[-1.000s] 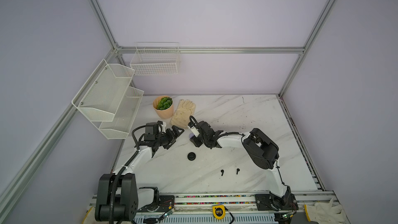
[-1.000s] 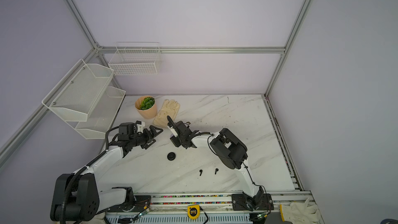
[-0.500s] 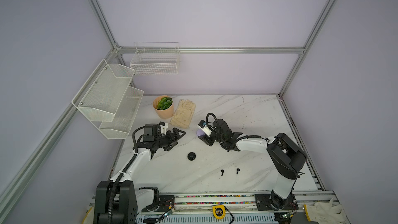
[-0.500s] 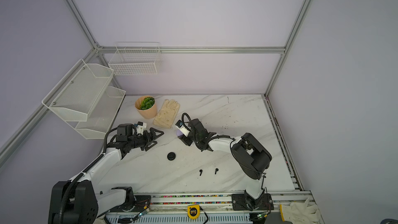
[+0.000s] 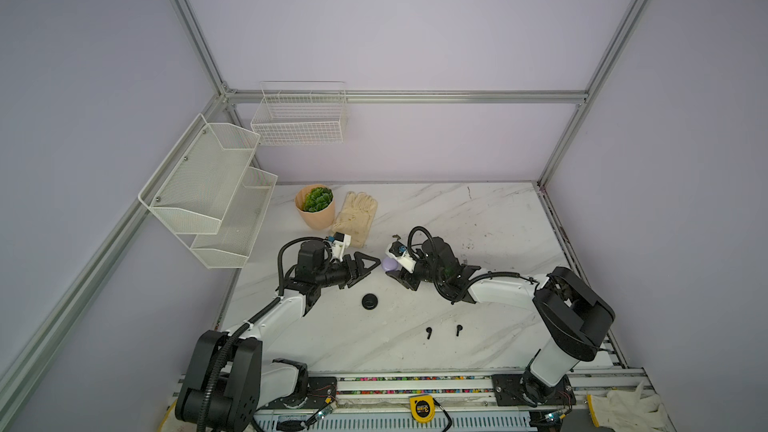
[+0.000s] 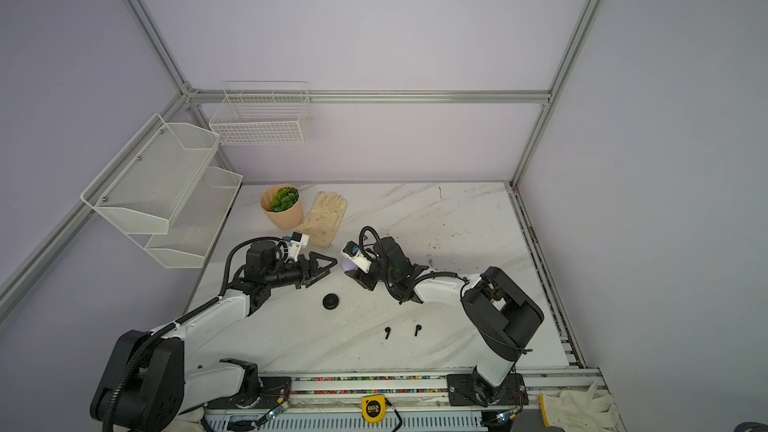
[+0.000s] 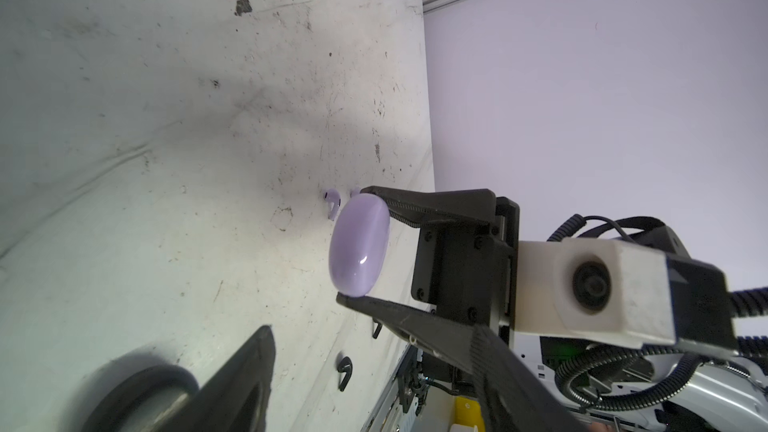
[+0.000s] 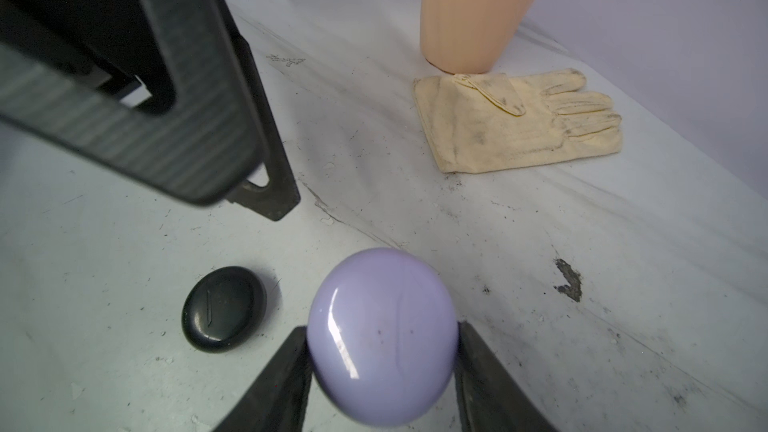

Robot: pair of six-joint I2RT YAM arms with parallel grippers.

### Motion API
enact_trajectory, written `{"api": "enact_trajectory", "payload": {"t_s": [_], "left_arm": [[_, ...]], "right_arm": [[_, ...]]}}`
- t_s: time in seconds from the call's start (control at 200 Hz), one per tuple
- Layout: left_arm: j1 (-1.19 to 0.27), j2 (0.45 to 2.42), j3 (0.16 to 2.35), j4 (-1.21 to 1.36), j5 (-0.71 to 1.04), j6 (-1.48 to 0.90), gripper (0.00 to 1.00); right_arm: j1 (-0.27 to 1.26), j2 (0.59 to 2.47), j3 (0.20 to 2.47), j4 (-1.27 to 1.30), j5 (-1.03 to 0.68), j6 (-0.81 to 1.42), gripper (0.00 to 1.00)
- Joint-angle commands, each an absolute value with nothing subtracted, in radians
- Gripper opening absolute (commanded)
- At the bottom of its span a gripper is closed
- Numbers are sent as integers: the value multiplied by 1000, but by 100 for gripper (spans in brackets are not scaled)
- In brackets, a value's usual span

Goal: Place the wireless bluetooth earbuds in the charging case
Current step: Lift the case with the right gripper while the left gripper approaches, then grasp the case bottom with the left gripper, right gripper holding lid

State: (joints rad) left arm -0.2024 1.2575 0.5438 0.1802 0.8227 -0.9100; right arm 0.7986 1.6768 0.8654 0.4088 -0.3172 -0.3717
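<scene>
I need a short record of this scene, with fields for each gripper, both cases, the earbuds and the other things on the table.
right gripper: shut on the lilac case, whose lid is closed
left gripper: open, empty, close to the lilac case
black case: closed, lying on the table
black earbuds: two, loose on the table, towards the front
lilac earbud: one on the table, seen past the lilac case in the left wrist view; a second is mostly hidden
other things: plant pot and glove, back left
</scene>
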Motion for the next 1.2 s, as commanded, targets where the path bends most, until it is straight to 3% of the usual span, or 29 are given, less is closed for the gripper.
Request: {"api": "enact_trajectory", "payload": {"t_s": [0.0, 0.515, 1.195], "left_arm": [[-219, 1274, 527, 331, 837, -930, 66], [-247, 1368, 510, 526, 877, -995, 49], [-256, 1374, 531, 512, 899, -979, 38]], "right_arm": [[800, 1642, 859, 467, -353, -379, 55], [798, 1624, 894, 475, -369, -365, 54], [798, 1617, 923, 479, -375, -380, 53]]}}
